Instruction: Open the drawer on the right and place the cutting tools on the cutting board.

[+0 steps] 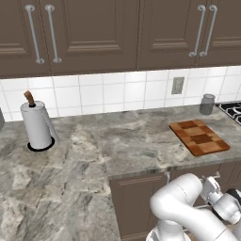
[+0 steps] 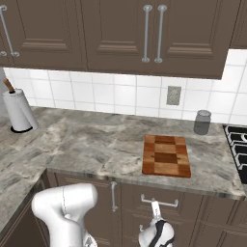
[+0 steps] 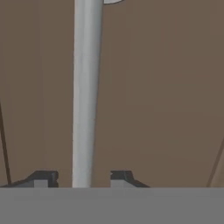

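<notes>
Drawer front (image 3: 166, 96) is smooth flat brown wood ahead of my gripper (image 3: 83, 178); its round grey metal handle (image 3: 86, 96) sits between my part-open, not-touching fingertips (image 3: 41, 178).

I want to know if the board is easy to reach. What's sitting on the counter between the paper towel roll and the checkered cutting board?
Nothing: in both base views the marble counter runs bare from the paper towel roll to the cutting board.
</notes>
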You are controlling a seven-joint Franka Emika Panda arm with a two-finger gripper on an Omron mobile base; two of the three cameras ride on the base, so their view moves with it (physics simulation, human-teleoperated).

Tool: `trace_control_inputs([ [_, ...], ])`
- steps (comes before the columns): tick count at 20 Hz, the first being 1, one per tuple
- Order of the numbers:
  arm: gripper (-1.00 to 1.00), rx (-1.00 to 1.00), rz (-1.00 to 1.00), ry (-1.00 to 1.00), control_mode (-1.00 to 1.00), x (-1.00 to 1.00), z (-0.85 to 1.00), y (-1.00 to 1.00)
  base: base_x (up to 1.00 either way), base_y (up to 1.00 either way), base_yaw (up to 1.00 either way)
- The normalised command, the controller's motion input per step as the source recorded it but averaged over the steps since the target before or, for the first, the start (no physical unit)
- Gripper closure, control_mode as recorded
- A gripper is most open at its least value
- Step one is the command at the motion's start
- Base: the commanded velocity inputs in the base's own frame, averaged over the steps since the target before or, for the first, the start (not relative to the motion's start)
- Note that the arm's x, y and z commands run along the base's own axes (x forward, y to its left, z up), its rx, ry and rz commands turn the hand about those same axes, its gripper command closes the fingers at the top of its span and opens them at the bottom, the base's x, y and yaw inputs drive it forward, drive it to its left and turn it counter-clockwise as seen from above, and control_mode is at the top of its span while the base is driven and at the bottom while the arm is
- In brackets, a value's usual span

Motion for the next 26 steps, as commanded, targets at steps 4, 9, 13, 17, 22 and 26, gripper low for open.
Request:
trace_control_inputs([
  [4,1.00,0.00,0.00,0.10,-1.00,0.56,0.02,0.00,0.00,0.00,0.00],
  [9,1.00,0.00,0.00,0.13,-1.00,0.59,0.02,0.00,0.00,0.00,0.00],
  [13,1.00,0.00,0.00,0.12,-1.00,0.42,0.00,-0.04,0.00,0.00,0.00],
  [17,1.00,0.00,0.00,0.12,-1.00,0.12,0.00,-0.10,0.00,0.00,0.00],
  [22,1.00,0.00,0.00,0.08,-1.00,-0.11,0.00,-0.15,0.00,0.00,0.00],
  [26,1.00,0.00,0.00,0.05,-1.00,-0.48,0.00,-0.24,0.00,0.00,0.00],
])
